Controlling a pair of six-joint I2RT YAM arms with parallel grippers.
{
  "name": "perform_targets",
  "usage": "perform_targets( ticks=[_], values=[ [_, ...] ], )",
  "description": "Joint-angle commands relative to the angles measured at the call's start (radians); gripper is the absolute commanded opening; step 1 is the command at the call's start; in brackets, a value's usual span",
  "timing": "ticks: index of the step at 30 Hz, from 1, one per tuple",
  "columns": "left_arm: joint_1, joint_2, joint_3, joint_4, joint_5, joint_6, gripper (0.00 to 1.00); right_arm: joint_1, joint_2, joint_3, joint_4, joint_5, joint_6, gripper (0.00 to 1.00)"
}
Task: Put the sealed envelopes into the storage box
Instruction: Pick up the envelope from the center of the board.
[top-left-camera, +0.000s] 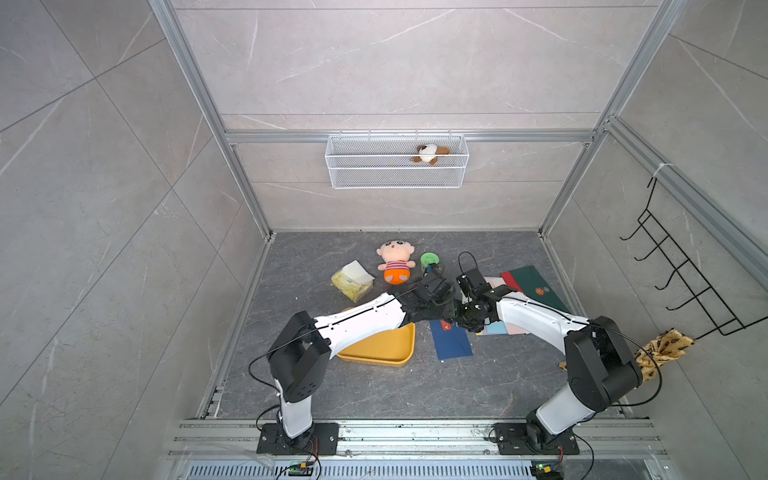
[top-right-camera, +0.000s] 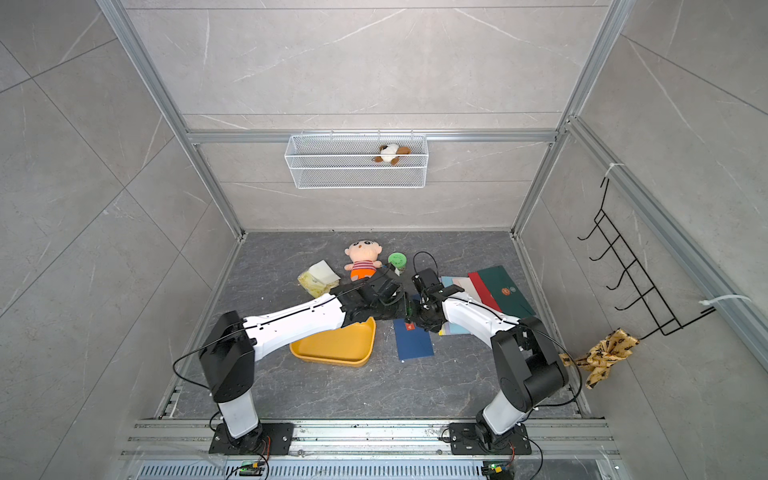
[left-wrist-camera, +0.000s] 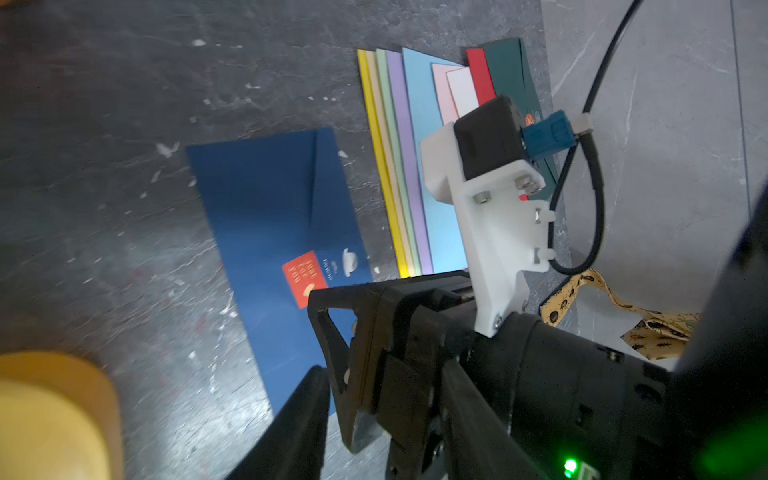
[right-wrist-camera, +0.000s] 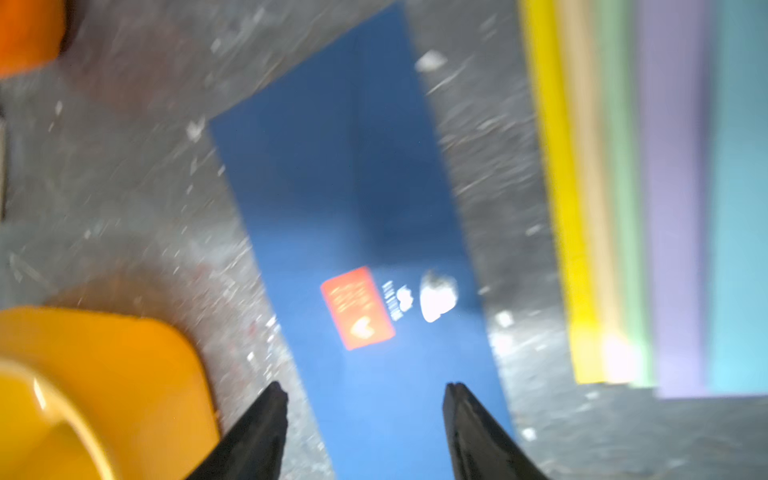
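Right pincer (right-wrist-camera: 365, 388) hangs with its jaws spread wide and nothing between them, directly above the near end of the flat navy paper envelope with the red seal (right-wrist-camera: 361, 208). That envelope lies alone on the dark tabletop. The shallow mustard-yellow plastic storage box (top-left-camera: 386, 347) sits just off 1 side of the pincer and is empty from here. The fanned pastel, red and green envelopes (left-wrist-camera: 415, 166) sit just off the other side. The left pincer (top-left-camera: 436, 309) crowds in right beside it; both of its fingers show, spread wide apart. Risks: 2 pincers this close could knock together, and tips may skate across flat paper or nudge the fan.
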Motion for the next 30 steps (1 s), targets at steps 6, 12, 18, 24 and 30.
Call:
perform_targets(
  ticks=[6,12,18,24,30],
  values=[
    [0.063,0.154,0.078,-0.016,-0.036,-0.018,0.23,-0.099,0.100,0.095,0.075,-0.143,-0.105,0.53],
    [0.076,0.173,0.019,-0.001,-0.069,-0.060,0.19,-0.131,0.210,0.196,0.068,-0.160,-0.148,0.53],
    [0.088,0.151,-0.036,0.015,-0.100,-0.078,0.09,-0.155,0.279,0.253,0.079,-0.174,-0.170,0.53],
    [0.105,0.103,-0.080,0.099,-0.068,-0.067,0.13,-0.159,0.285,0.251,0.100,-0.201,-0.207,0.54],
    [0.135,0.091,-0.042,0.129,-0.023,-0.035,0.25,-0.159,0.243,0.196,0.136,-0.225,-0.235,0.55]
  ],
)
